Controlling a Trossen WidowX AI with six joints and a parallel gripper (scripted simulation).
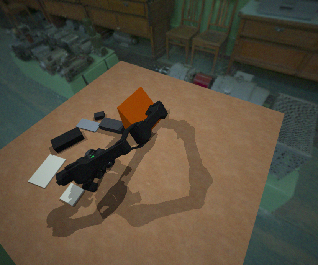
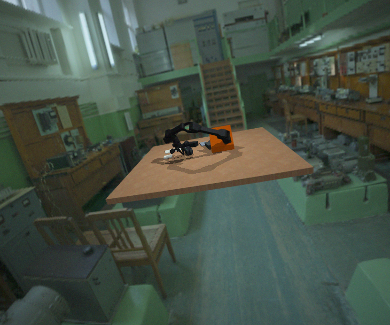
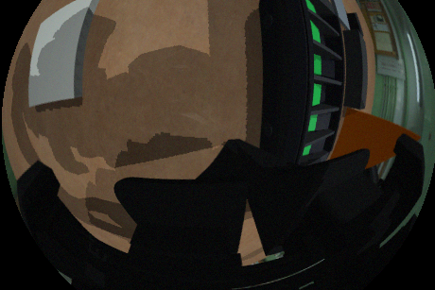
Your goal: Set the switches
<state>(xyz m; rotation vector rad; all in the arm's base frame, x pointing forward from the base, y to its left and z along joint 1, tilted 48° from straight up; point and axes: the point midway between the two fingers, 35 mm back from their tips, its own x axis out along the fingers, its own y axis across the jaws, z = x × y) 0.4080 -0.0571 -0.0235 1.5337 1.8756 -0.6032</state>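
The dark grey controller unit point(image 3: 286, 73) lies on the bench just right of my fingers in the wrist view, seen from its long side, with a row of rocker switches point(image 3: 315, 79) showing bright green ends. In the top view the arm hides most of it; only a green spot of the unit point(image 1: 92, 155) shows. It also shows small in the exterior view point(image 2: 189, 150). My gripper point(image 1: 91, 184) point(image 2: 175, 150) point(image 3: 233, 145) is shut with nothing between the fingers, low over the bench beside the unit's near end. I cannot tell if it touches the unit.
An orange cube point(image 1: 135, 107) point(image 2: 219, 142) point(image 3: 371, 135) stands behind the arm. A black block point(image 1: 67, 139), a grey plate point(image 1: 87, 125), a dark grey block point(image 1: 111, 125) and a small black block point(image 1: 99, 115) lie at the back left. A white plate point(image 1: 47, 170) and a small pale plate point(image 1: 72, 194) point(image 3: 60, 57) lie near the gripper.
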